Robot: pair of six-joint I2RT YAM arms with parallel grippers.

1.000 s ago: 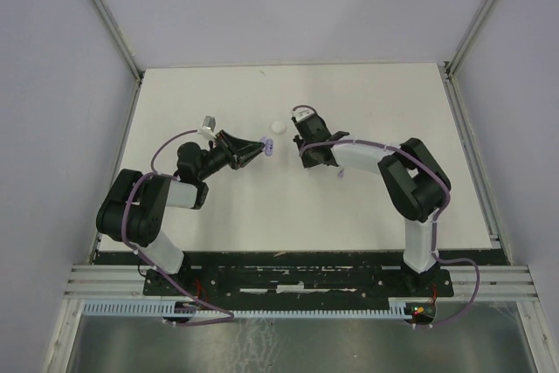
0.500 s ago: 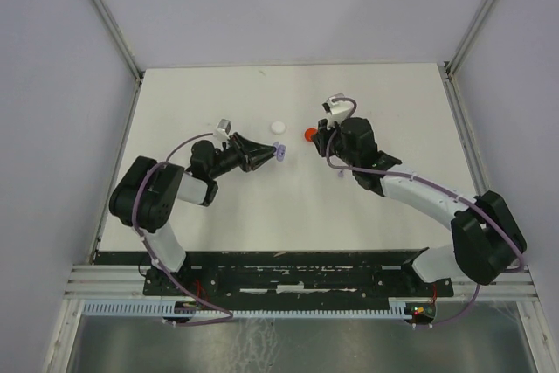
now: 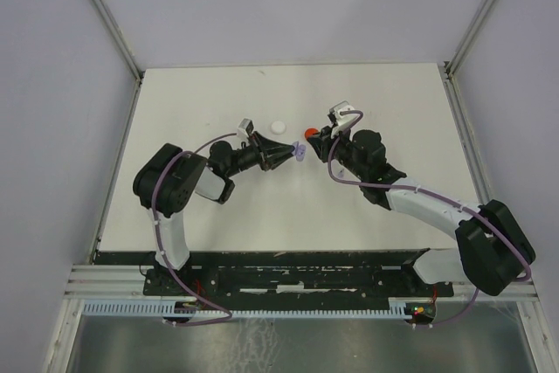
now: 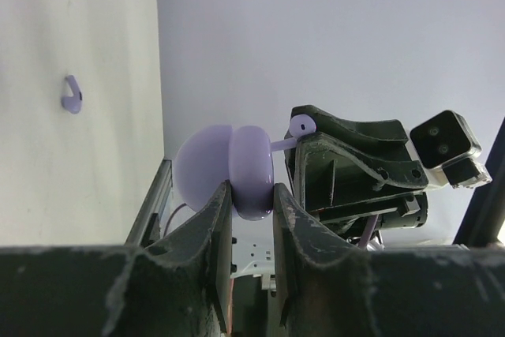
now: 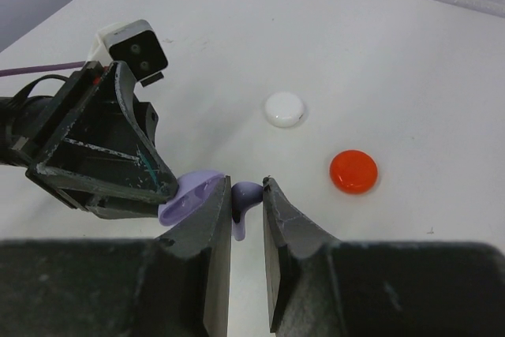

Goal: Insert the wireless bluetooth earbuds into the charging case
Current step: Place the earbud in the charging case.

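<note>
My left gripper [image 3: 288, 155] is shut on the open pale purple charging case [image 4: 225, 167], held sideways above the table; the case also shows in the top view [image 3: 299, 153] and the right wrist view [image 5: 188, 196]. My right gripper [image 3: 320, 145] is shut on a pale purple earbud [image 5: 247, 193], stem down, right beside the case's open mouth. In the left wrist view this earbud [image 4: 300, 125] sits just right of the case. A second pale purple earbud [image 4: 72, 95] lies on the table.
A white round disc [image 3: 279, 127] and a red round disc [image 3: 311, 134] lie on the white table [image 3: 218, 102] just behind the grippers; both also show in the right wrist view, white disc [image 5: 284, 109] and red disc [image 5: 353, 171]. Grey walls enclose the table.
The left gripper has carried the case to the right. The right arm has swung round and brought the earbud up against the case, uncovering the red disc.
</note>
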